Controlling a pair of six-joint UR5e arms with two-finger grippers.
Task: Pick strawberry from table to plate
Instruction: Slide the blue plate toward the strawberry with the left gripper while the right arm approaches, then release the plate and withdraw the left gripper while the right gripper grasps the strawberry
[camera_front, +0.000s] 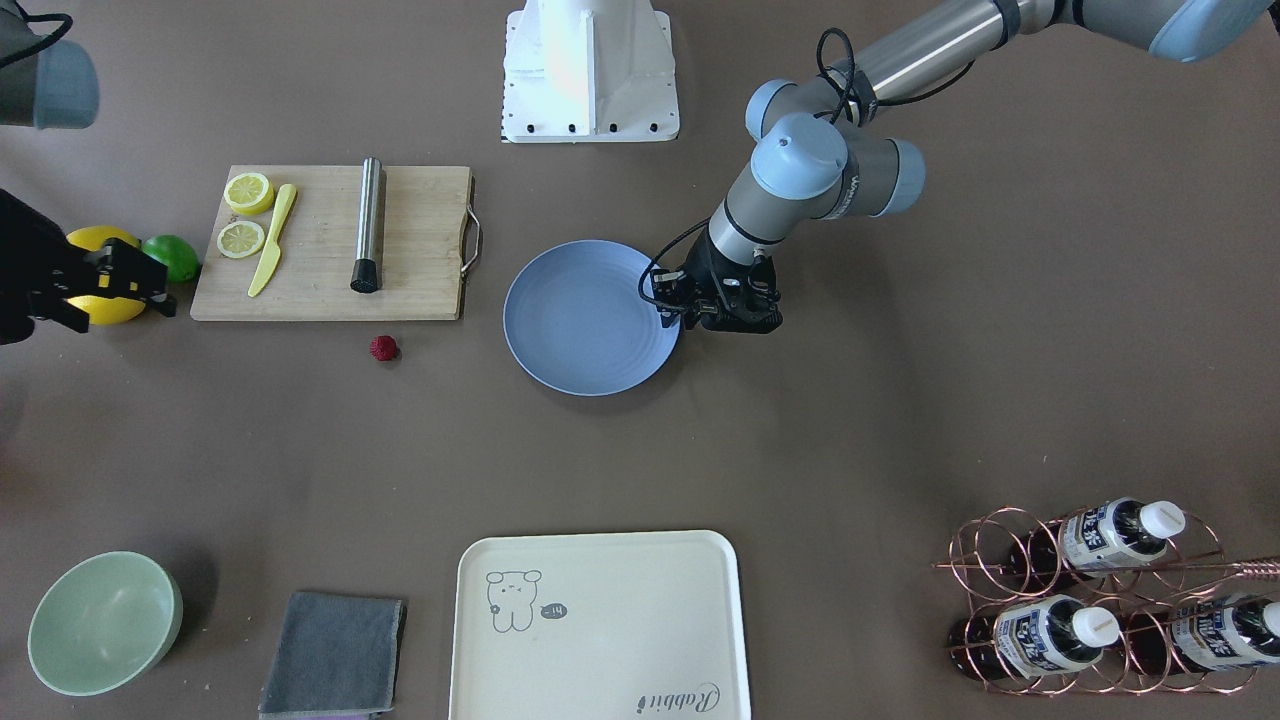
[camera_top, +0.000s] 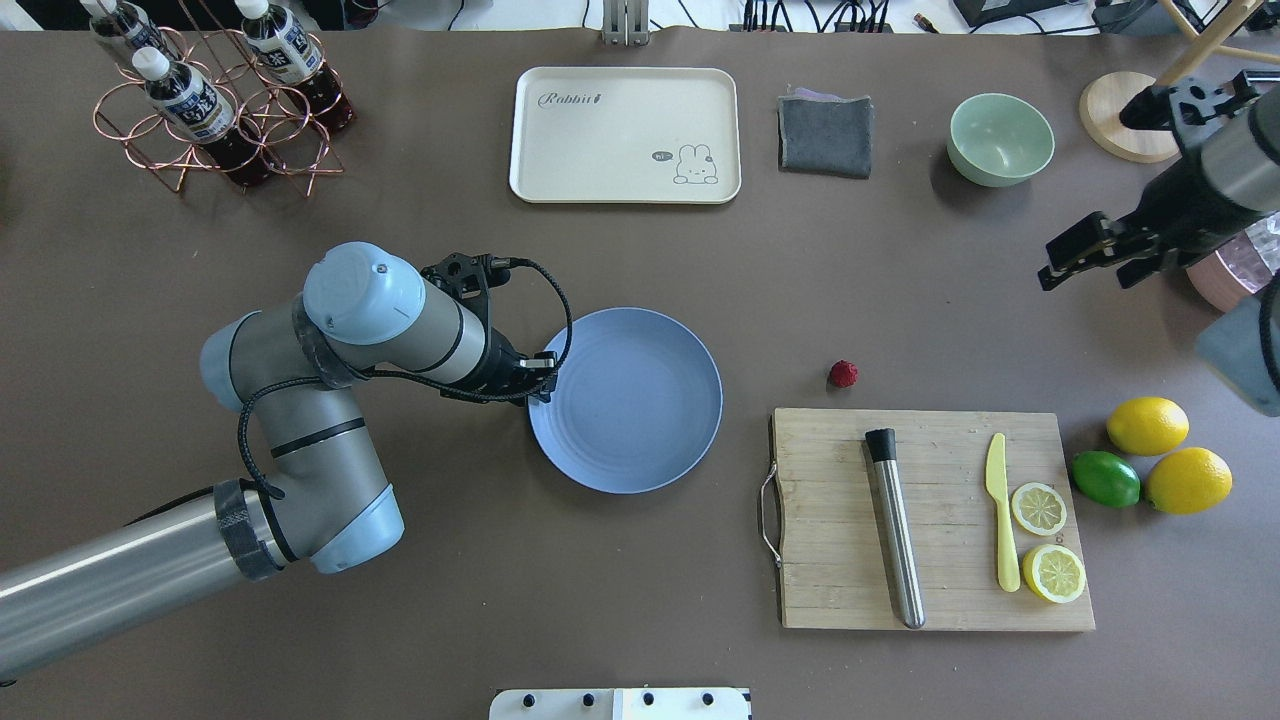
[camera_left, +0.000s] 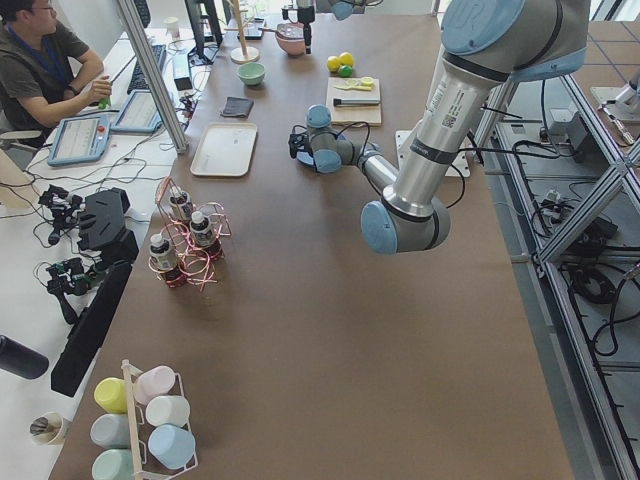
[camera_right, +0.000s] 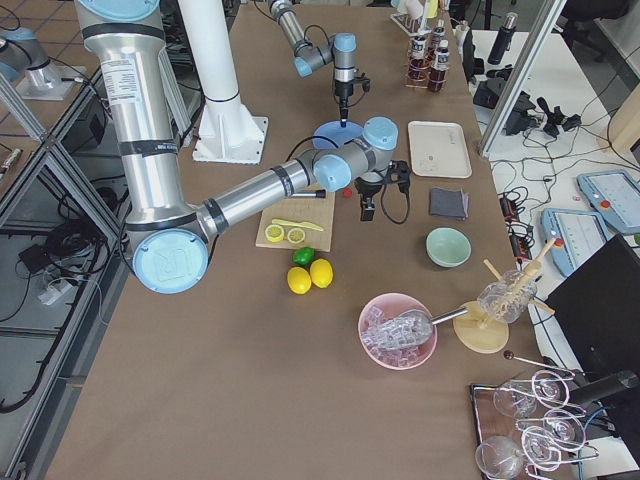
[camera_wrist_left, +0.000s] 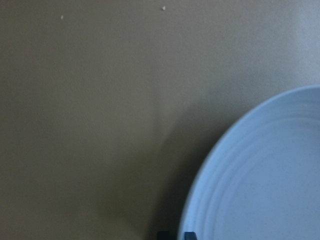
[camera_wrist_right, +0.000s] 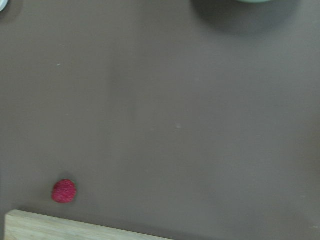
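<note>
The strawberry (camera_top: 843, 374), a tiny dark red berry, lies on the brown table (camera_top: 900, 300) between the plate and the cutting board; it also shows low left in the right wrist view (camera_wrist_right: 64, 191). The light-blue plate (camera_top: 625, 400) sits empty at the table's middle. My left gripper (camera_top: 541, 378) points down at the plate's rim on the side away from the berry, its fingertips (camera_wrist_left: 165, 234) a little apart, opening. I cannot tell whether they touch the rim. My right gripper (camera_top: 1088, 272) hangs open and empty, high above the table, far beyond the strawberry.
A wooden cutting board (camera_top: 930, 520) close to the berry holds a steel rod, a yellow knife and two lemon halves. Two lemons (camera_top: 1148, 425) and a lime (camera_top: 1105, 478) lie beside it. A cream tray (camera_top: 625, 135), grey cloth (camera_top: 825, 135), green bowl (camera_top: 1000, 140) and bottle rack (camera_top: 220, 100) line the far edge.
</note>
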